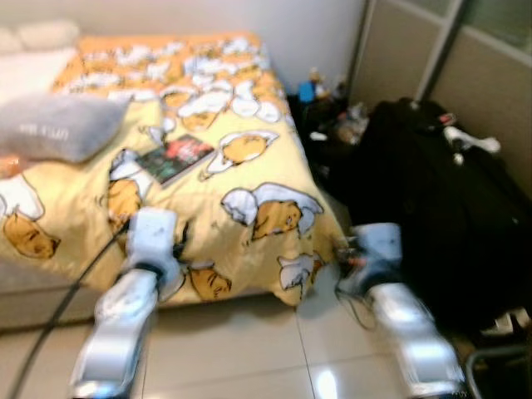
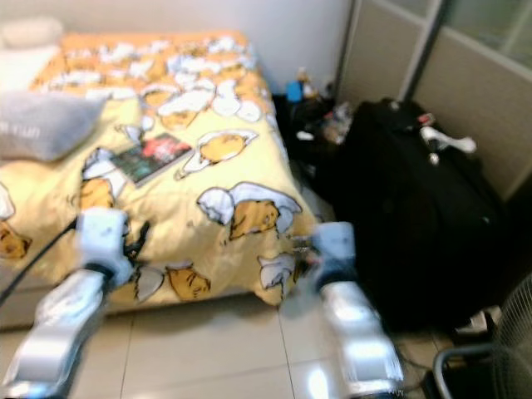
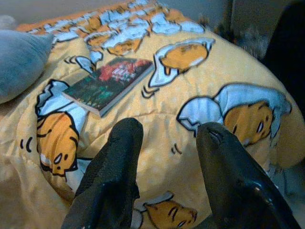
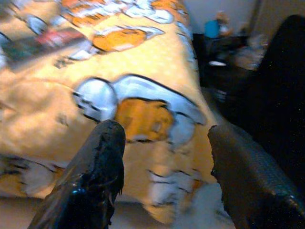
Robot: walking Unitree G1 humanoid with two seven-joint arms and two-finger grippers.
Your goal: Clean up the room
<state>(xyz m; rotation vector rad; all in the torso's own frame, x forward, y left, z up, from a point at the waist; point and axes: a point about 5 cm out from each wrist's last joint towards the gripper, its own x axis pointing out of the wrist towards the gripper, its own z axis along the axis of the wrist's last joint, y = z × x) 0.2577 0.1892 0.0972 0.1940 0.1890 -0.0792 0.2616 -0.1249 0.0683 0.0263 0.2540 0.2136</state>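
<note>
A dark book (image 1: 177, 157) with a red and green cover lies flat on the bed's yellow cartoon-print blanket (image 1: 249, 116), right of a grey pillow (image 1: 60, 125). My left gripper (image 3: 167, 136) is open and empty at the bed's near edge, short of the book (image 3: 108, 84). My right gripper (image 4: 164, 136) is open and empty at the bed's near right corner, over the hanging blanket (image 4: 143, 62). Both silver arms (image 1: 125, 316) reach forward from the bottom of the eye views.
A large black suitcase (image 1: 432, 208) stands right of the bed, with a cluttered dark nightstand (image 1: 328, 116) behind it. White pillows (image 1: 46, 35) lie at the bed's head. A fan's edge (image 2: 507, 349) shows at the bottom right. Glossy tile floor (image 1: 249, 357) lies underfoot.
</note>
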